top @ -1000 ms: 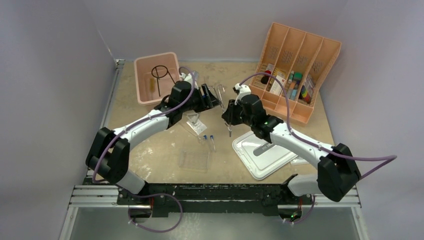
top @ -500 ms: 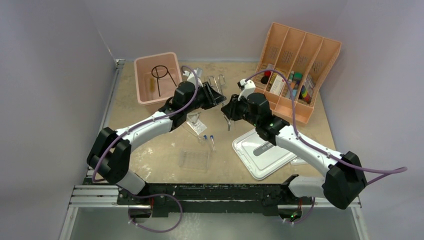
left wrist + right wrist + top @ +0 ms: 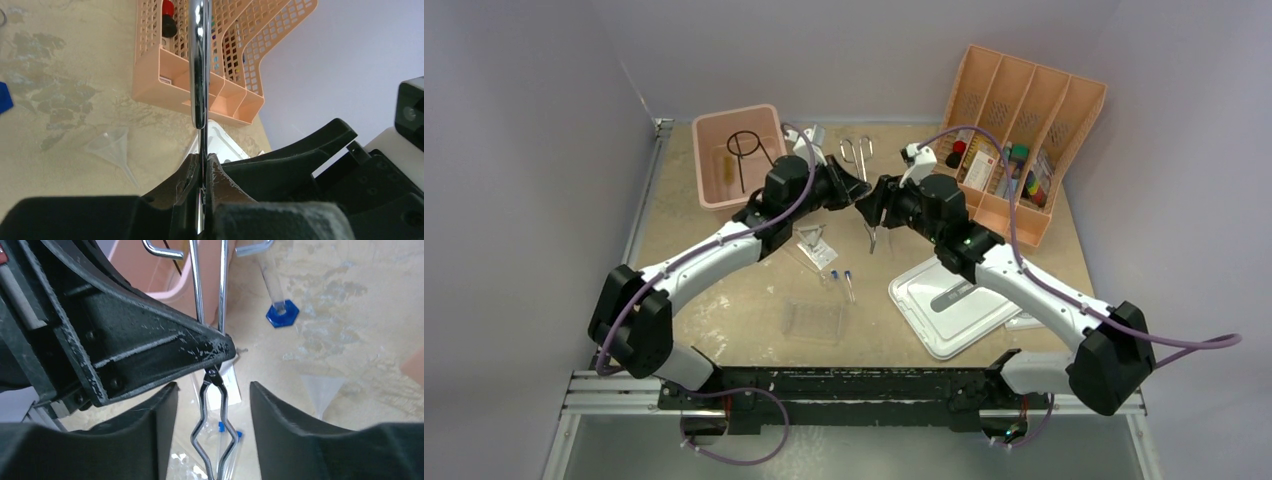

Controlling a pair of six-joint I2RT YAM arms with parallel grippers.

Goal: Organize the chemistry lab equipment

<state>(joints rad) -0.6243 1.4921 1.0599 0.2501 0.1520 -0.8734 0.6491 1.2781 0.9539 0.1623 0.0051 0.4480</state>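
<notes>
So the left gripper (image 3: 201,184) is clamped tight on the steel scissor-handled forceps (image 3: 222,290). From the left wrist cam the two fingers are pressed together on the shiny shaft, which sticks straight out past them. The right wrist cam shows the grip sits about where the two steel arms cross. The finger loops are on one side of the left gripper, and the bowed tip end hangs out the other.

The right gripper (image 3: 212,385) is wide open. Its fingers (image 3: 150,440) sit one on each side of that tip end, and I see clear gaps on both sides, so it isn't touching the forceps as far as I can tell.

From the top cam both arms meet at the back middle of the table (image 3: 724,290), with the forceps running between them. The handle loops point toward the back wall.

Other stuff:
- The black wire ring on a stem (image 3: 744,146) lies in the pink bin (image 3: 707,160), back left.
- The blue-capped thin tubes (image 3: 842,278) lie on the table in front of the grippers, and the clear plastic tray (image 3: 814,320) sits nearer the bases.
- The blue-based glass piece (image 3: 281,313) stands upright on the table, with a clear funnel (image 3: 112,147) close by.
- A peach divided organizer (image 3: 1064,110) leans at the back right.
</notes>
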